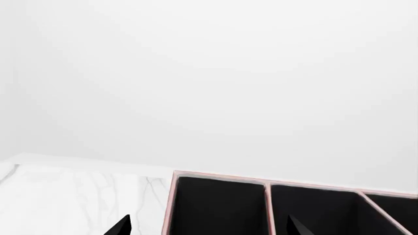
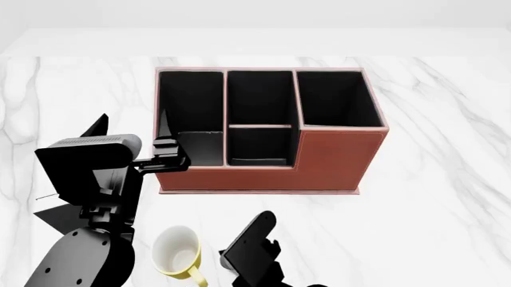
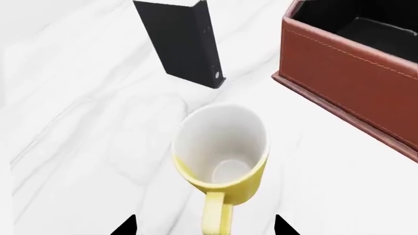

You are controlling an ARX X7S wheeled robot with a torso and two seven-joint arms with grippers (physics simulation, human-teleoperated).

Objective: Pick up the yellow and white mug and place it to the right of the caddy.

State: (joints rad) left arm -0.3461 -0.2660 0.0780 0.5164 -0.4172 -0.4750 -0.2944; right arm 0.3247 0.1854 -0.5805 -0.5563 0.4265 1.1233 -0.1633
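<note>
A: What's the biggest thing there?

B: The white marble table (image 2: pixel 447 179), which carries everything. On it stands the caddy (image 2: pixel 327 161), a reddish-brown box with black-lined compartments and a stepped front, its taller section at the head view's right.

A: And the arms?

B: The left arm (image 2: pixel 84 173) is raised at the caddy's left end. The left gripper (image 1: pixel 205 227) shows only two dark fingertips, set well apart, above the caddy's (image 1: pixel 171 205) rim, with nothing between them. The right arm (image 2: pixel 251 254) comes in low, in front of the caddy.

A: Where's the mug?

B: The yellow and white mug (image 2: pixel 177 252) sits upright on the table, in front of the caddy's left end and clear of it, just left of the right arm. In the right wrist view the right gripper (image 3: pixel 203 226) is spread wide with the mug's (image 3: pixel 222 152) yellow handle (image 3: pixel 217 215) between its fingertips (image 3: pixel 127 226); whether they touch it, I cannot tell. The mug's white inside is empty.
</note>
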